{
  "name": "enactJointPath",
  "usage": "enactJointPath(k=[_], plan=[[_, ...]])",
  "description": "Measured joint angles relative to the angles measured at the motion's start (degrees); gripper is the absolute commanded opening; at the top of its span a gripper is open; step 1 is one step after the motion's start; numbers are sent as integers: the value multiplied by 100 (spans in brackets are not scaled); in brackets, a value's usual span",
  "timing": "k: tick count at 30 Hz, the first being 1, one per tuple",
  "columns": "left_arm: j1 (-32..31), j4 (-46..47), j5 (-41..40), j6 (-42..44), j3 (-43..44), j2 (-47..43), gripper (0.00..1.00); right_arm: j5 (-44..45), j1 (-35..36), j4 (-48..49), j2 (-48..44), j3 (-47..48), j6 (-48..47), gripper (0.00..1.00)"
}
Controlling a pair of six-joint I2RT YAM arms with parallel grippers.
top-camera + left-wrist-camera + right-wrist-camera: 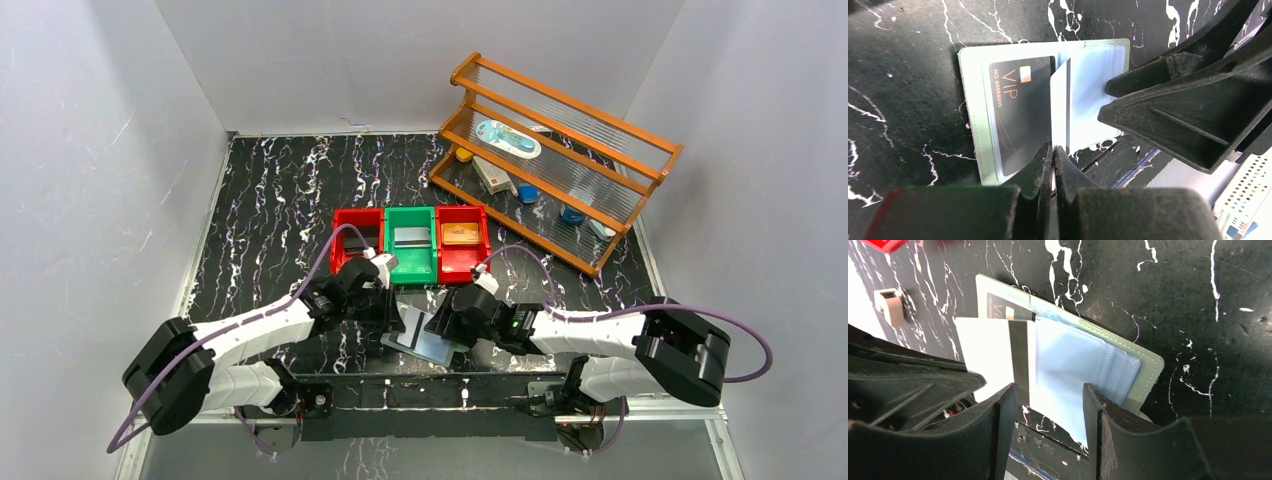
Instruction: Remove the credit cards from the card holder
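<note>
The holder [428, 345] lay open on the counter [270, 220] between the arms, a dark card [1023, 115] in one sleeve. The left end effector [1053, 160] was clamped on a white card [988, 350], partly drawn out; the right end effector [1050, 395] stood part-open astride the sleeves. The card was judged thin, stiff and slick, best pinched by its free edge.

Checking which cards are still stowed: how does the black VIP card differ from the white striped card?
The black VIP card is dark with coppery lettering; the white striped card is white with a black stripe. The VIP card lies flat in a sleeve of the card holder; the white card stands tilted up, pinched by the shut left end effector. Both are thin rectangles.
</note>
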Motion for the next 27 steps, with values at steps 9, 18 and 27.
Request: enactJointPath(k=[9,18,27], plan=[[22,-636,-708,37,98,-815,0,-83,0,-535,-260,345,-592,60],[35,-1366,-1617,20,190,-1676,0,-404,-22,-28,52,492,-769,61],[59,-1668,-1910,-42,190,-2151,0,-704,-68,485,1178,984,-772,59]])
